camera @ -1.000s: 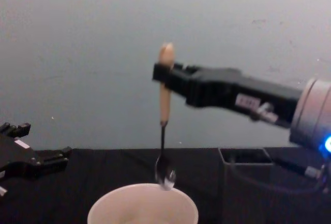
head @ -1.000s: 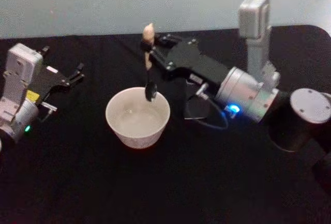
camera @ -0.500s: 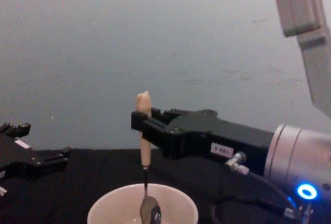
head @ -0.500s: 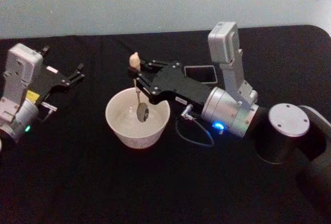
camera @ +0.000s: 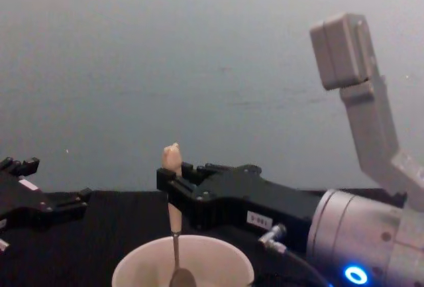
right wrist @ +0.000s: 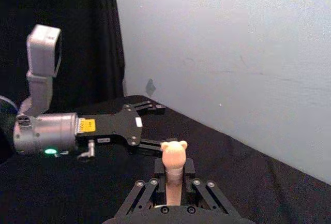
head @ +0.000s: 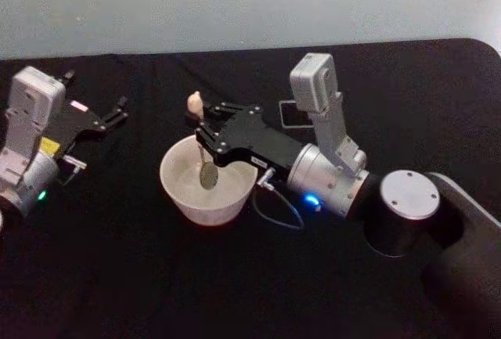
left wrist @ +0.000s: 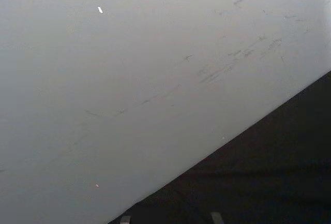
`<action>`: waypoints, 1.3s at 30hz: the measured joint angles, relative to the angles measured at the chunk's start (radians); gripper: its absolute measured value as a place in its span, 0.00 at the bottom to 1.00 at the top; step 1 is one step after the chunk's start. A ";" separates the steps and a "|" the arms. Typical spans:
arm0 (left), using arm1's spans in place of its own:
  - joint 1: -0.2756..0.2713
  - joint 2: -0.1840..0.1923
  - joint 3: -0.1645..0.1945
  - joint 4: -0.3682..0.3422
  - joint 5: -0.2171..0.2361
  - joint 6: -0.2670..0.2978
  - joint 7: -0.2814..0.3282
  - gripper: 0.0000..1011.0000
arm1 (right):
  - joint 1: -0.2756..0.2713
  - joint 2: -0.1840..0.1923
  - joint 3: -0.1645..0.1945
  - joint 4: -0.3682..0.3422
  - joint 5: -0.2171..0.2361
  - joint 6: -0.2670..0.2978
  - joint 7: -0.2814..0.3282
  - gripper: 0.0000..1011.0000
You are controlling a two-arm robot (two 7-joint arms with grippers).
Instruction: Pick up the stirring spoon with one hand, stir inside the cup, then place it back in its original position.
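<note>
My right gripper (head: 203, 134) is shut on the beige handle of the stirring spoon (head: 196, 106), which it holds upright over the cream-white cup (head: 174, 189). The spoon's thin stem runs down and its shiny bowl sits inside the cup, near the middle. From the chest, the spoon (camera: 173, 168) drops past the cup (camera: 136, 267) rim, with the right gripper (camera: 171, 193) clamped just under the knobby tip. The right wrist view shows the spoon's knob (right wrist: 173, 154) between the fingers (right wrist: 160, 171). The dark square holder (head: 286, 113) stands behind the right arm, partly hidden.
My left gripper (head: 95, 92) is parked open at the table's left side, apart from the cup, and shows as the left gripper (right wrist: 154, 125) beyond the spoon. A black cloth (head: 141, 276) covers the table. A pale wall (camera: 212, 48) runs behind it.
The right gripper has moved left and down with the spoon. The spoon's bowl went from above the cup's rim to inside the cup. The left arm stayed still.
</note>
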State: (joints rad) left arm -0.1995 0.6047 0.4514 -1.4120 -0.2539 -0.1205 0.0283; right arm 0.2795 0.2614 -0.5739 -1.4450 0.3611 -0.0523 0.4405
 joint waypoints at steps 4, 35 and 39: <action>0.000 0.000 0.000 0.000 0.000 0.000 0.000 0.99 | 0.003 -0.020 0.005 0.027 -0.019 -0.016 -0.009 0.21; 0.000 0.000 0.000 0.000 0.000 0.000 0.000 0.99 | -0.032 -0.009 0.072 0.011 -0.054 -0.036 0.023 0.21; 0.000 0.000 0.000 0.000 0.000 0.000 0.000 0.99 | -0.046 0.011 0.077 -0.014 -0.043 -0.033 0.036 0.21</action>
State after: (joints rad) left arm -0.1996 0.6047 0.4514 -1.4119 -0.2539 -0.1205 0.0283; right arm 0.2335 0.2728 -0.4972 -1.4587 0.3185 -0.0856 0.4764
